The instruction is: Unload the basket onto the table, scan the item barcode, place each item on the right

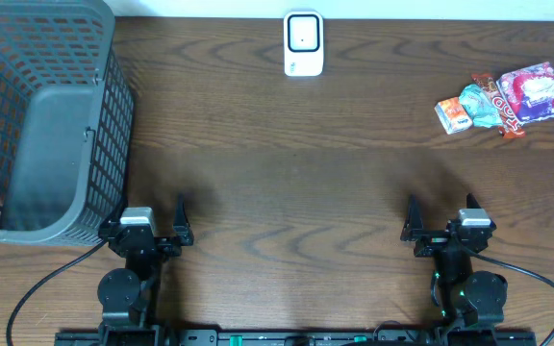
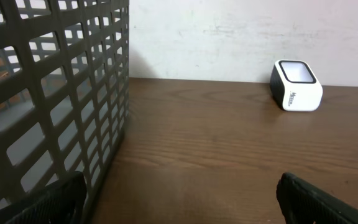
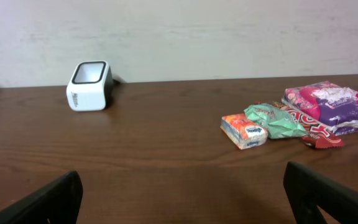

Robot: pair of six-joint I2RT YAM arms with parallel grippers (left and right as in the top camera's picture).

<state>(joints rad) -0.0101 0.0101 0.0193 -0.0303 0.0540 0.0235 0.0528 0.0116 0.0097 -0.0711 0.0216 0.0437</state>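
Left gripper (image 1: 150, 216) and right gripper (image 1: 440, 213) parked near edge, both splayed wide, empty | snack packets (image 1: 508, 99) heaped far right, well apart from scanner (image 1: 303, 43) | judged best: right arm's job, orange packet (image 1: 453, 113) at heap's left end pinched across short sides, barcode kept uncovered.

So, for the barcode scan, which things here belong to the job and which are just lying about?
Job: white scanner; orange packet; green packet; red wrapper; pink bag; left gripper and right gripper, both open.
Lying about: grey basket, as far as the scan itself goes.
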